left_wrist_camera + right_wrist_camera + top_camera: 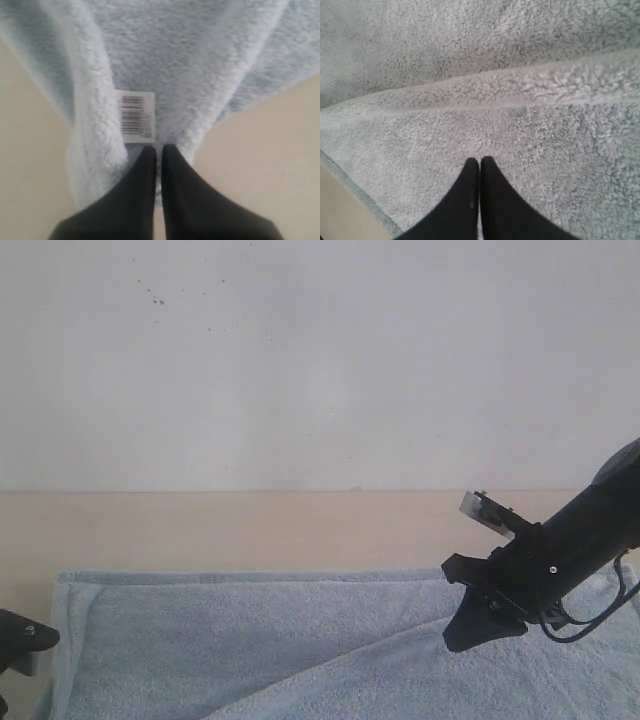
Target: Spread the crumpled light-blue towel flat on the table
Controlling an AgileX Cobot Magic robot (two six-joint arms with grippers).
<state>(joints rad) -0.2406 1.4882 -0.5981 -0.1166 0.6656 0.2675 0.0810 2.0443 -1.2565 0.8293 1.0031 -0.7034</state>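
Observation:
The light-blue towel (pixel 250 640) lies across the table (pixel 200 530), its far hem straight, with one layer folded diagonally over the right part. At the lower left edge of the exterior view, my left gripper (pixel 25 640) is partly cut off. Its wrist view shows the gripper (pixel 158 149) shut on the towel (pixel 190 60) at a bunched corner, just below the white barcode tag (pixel 136 116). My right gripper (pixel 465 635) points down at the folded layer. Its wrist view shows it (pixel 480 160) shut, tips on the towel (pixel 520 75), with no cloth visibly between the fingers.
A grey-white wall (pixel 320 360) with dark specks rises behind the table. Bare beige tabletop (pixel 260 150) shows on both sides of the pinched corner and beside the towel's hem (pixel 335 210). A raised fold ridge (pixel 530 87) crosses the cloth ahead of the right gripper.

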